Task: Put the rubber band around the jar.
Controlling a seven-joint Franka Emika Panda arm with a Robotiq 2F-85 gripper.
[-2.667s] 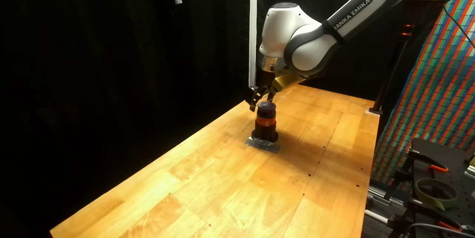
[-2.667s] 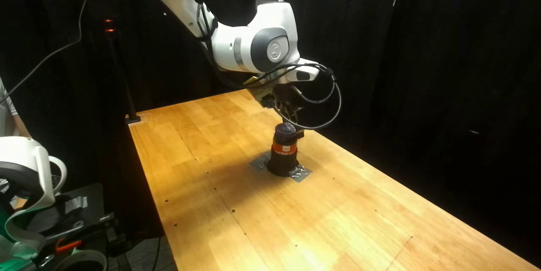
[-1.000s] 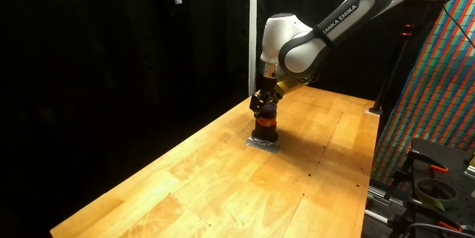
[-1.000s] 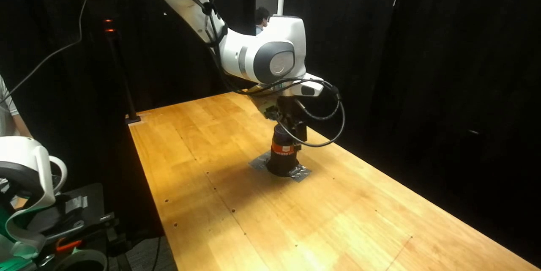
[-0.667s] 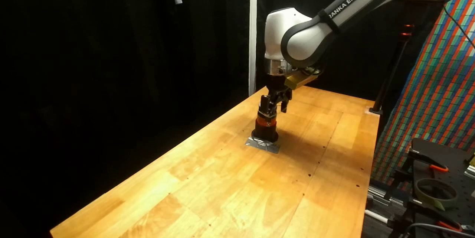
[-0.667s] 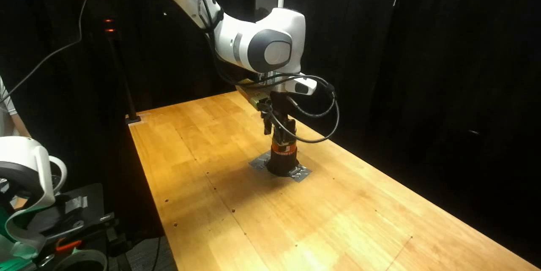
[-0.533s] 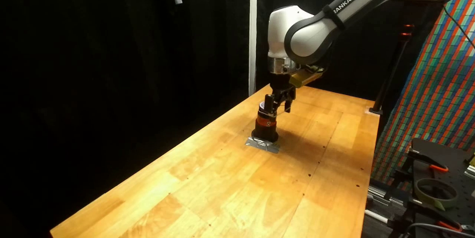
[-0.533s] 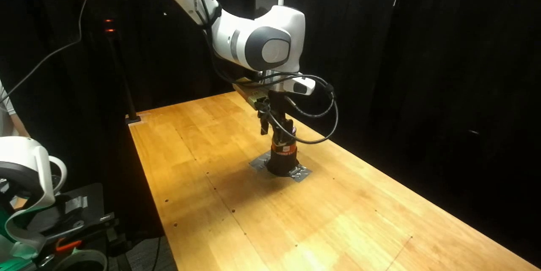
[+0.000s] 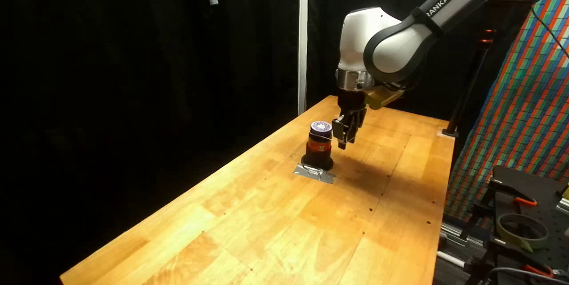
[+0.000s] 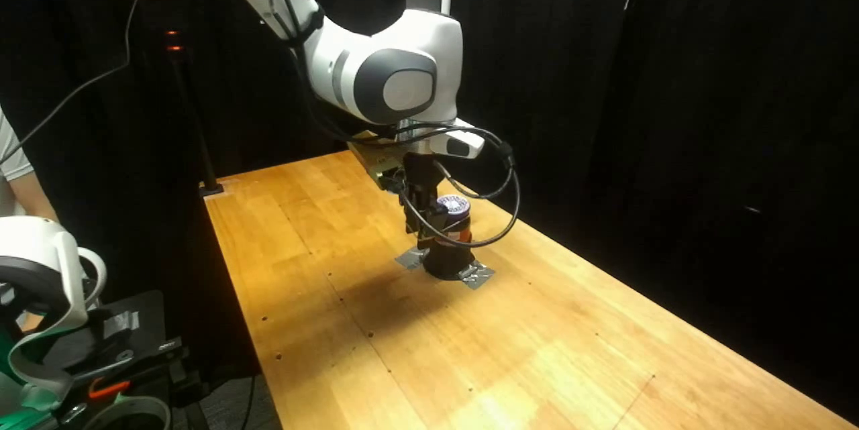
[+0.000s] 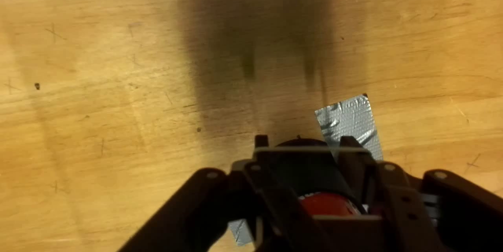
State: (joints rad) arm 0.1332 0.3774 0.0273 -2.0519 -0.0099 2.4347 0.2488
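The jar [image 9: 319,146], dark with an orange label, stands upright in a black holder [image 9: 317,158] taped to the table. Its pale patterned lid [image 10: 453,204] shows in both exterior views. Beside the jar, at about the height of its upper half, is my gripper [image 9: 346,143]; its fingers stand part way apart, with no solid object between them. A pale strand of the rubber band [image 11: 310,148] stretches across both fingertips in the wrist view. In an exterior view a thin light line of the band [image 9: 321,136] crosses the jar below the lid towards my fingers. Its far side is hidden.
Grey tape [image 11: 351,120] fixes the holder to the wooden table [image 9: 275,222]. A black cable loop [image 10: 513,208] hangs from the wrist and passes in front of the jar. A thin post [image 9: 462,80] rises at the table's far corner.
My gripper has moved from over the jar to its side and somewhat lower, uncovering the lid. Its fingers have come closer together. The jar has stayed in place.
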